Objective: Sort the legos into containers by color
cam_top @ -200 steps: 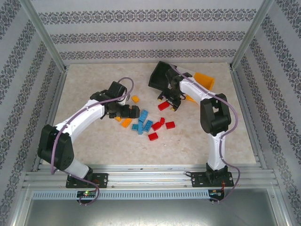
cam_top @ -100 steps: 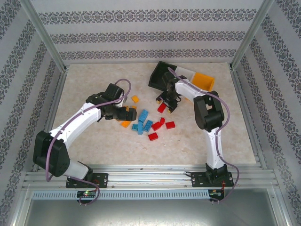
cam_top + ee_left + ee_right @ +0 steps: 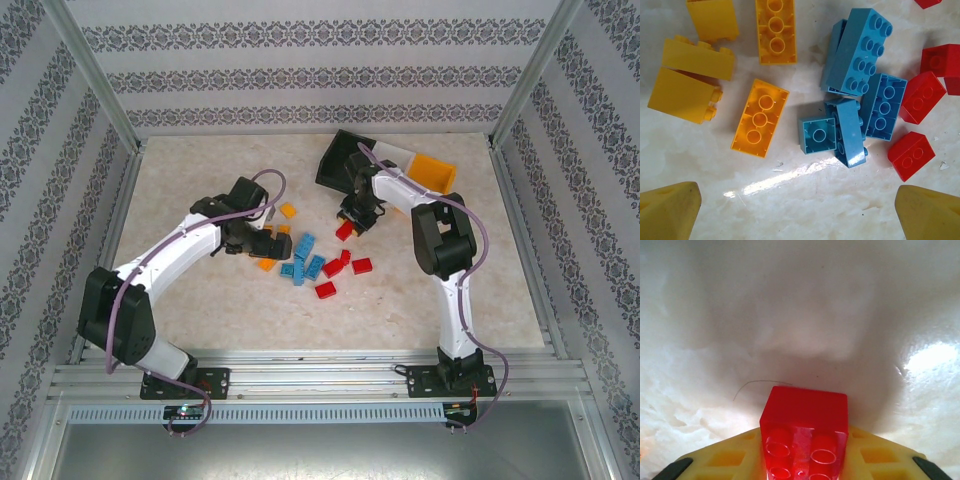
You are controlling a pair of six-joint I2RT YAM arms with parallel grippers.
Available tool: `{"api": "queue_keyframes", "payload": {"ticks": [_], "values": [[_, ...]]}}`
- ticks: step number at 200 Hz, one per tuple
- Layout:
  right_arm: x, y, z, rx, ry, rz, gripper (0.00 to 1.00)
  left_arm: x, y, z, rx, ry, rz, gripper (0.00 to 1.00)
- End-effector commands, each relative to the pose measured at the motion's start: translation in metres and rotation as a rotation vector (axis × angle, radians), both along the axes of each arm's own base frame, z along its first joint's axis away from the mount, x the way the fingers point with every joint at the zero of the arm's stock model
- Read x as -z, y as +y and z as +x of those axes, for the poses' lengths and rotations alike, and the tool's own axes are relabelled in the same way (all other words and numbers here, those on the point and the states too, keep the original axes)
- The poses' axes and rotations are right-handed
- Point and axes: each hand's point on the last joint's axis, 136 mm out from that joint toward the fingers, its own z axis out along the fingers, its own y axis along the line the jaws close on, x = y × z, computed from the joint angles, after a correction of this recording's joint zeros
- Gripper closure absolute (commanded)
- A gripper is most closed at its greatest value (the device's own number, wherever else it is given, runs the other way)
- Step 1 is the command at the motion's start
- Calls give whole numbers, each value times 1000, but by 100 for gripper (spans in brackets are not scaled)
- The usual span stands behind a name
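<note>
right gripper [image 3: 805, 462] pinched shut on a red lego [image 3: 805, 415] low at the table [image 3: 400, 310], left gripper [image 3: 800, 215] spread wide above the loose blue, orange and red legos [image 3: 860, 50], black, white and orange containers [image 3: 335, 165] just beyond the right gripper

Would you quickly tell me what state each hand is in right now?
Left hand: open, holding nothing.
Right hand: closed on a small red plastic brick.
</note>
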Motion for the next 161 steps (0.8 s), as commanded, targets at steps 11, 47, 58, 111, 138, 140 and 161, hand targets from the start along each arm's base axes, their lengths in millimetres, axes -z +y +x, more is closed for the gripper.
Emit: {"api": "queue_keyframes", "payload": {"ticks": [11,47,58,111,138,140,161], "values": [[-21,-10,-2,4,-49,19,66,-8,-9,12,-2,-12,-47,0],[-62,-43,4,30,-140,51,66,-9,-18,18,-63,-6,-113,0],[-78,-59,7,36,-181,53,66,-9,-19,19,-80,-5,-128,0],[-127,-154,17,-34,-287,-119,66,-7,-18,19,-140,11,-140,0],[-124,-192,25,-66,-279,-224,66,-8,-17,19,-180,31,-150,0],[-123,-193,26,-71,-277,-229,66,-8,-17,19,-182,31,-151,0],[-112,-207,38,-91,-259,-263,65,-10,-14,15,-204,32,-158,0]]}}
